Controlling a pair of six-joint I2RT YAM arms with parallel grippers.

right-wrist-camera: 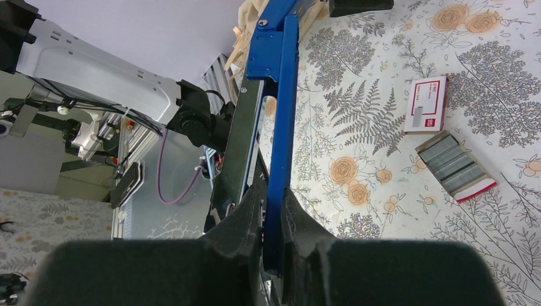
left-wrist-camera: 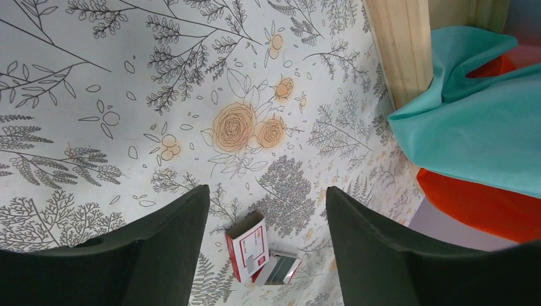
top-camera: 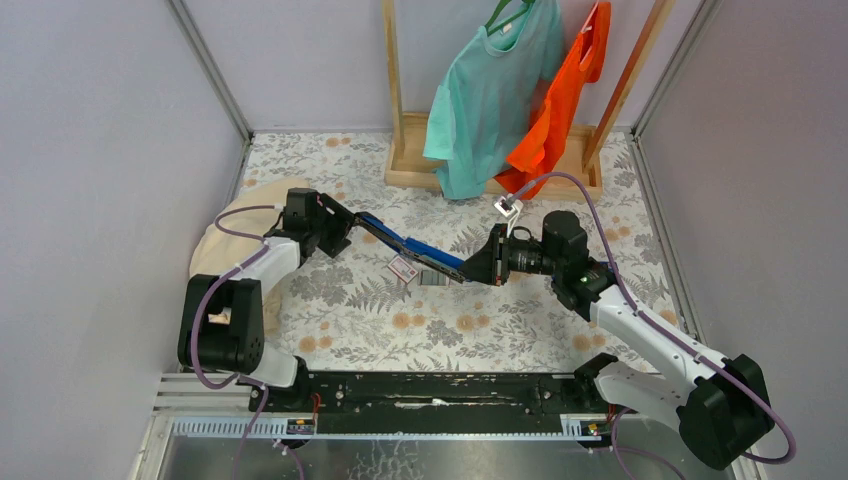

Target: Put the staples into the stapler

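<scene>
The blue stapler [top-camera: 410, 244] hangs slanted above the floral table [top-camera: 520, 330], hinged open into a blue arm [right-wrist-camera: 282, 115] and a dark rail [right-wrist-camera: 241, 146]. My right gripper [right-wrist-camera: 271, 191] is shut on the blue arm's near end. Beside the stapler's far end my left gripper [top-camera: 345, 228] stands open and holds nothing; the stapler does not show in its wrist view. Below it on the table lie a red-and-white staple box [left-wrist-camera: 249, 245] and a small tray with the grey staples [left-wrist-camera: 284, 268]. The staples [right-wrist-camera: 450, 162] also lie just in front of the stapler.
A wooden clothes rack [top-camera: 420, 165] with a teal shirt [top-camera: 490, 90] and an orange shirt [top-camera: 560, 110] stands at the back. A beige cloth [top-camera: 215, 240] lies at the left wall. Grey walls close in both sides.
</scene>
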